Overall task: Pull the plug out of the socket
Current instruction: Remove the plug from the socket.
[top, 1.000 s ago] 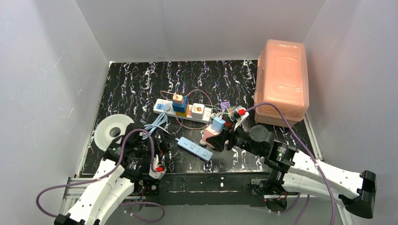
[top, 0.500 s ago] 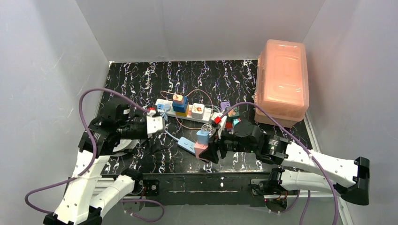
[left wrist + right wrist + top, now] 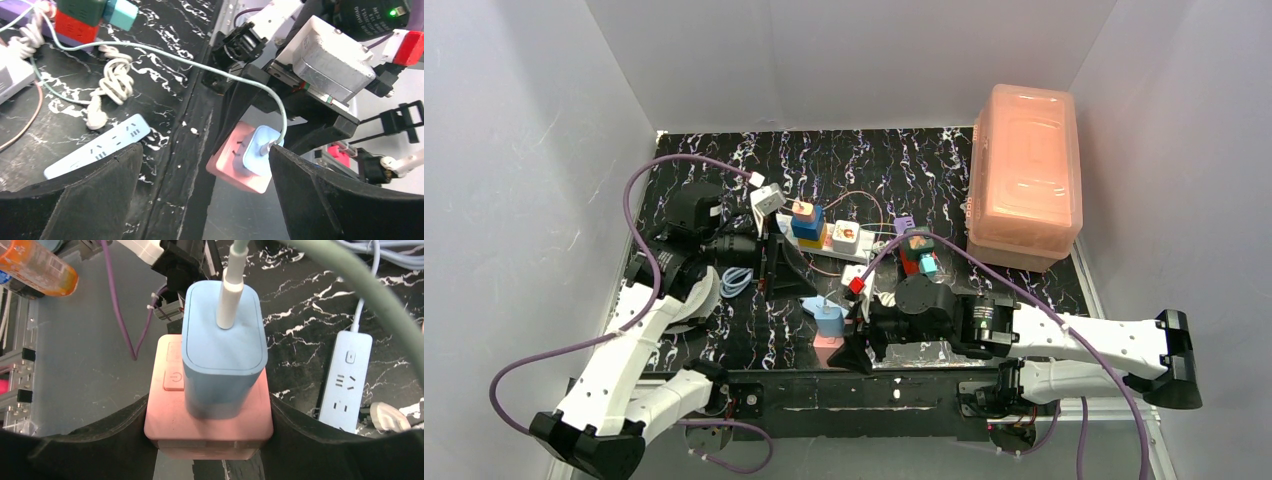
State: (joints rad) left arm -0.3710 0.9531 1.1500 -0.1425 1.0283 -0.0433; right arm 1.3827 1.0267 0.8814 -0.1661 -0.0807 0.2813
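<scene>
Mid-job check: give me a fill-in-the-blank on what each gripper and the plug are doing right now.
1. The right gripper is clamped on a ____ socket cube.
2. The plug seated in that cube is ____.
3. The left gripper stands ____ and holds nothing.
Missing words: pink; blue; open.

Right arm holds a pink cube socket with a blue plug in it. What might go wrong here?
1. The pink socket cube hangs in the right gripper over the near edge of the table; a slip could drop it.
2. The blue plug has a cable trailing across knotted cords, which a pull by the left gripper may drag.
</scene>
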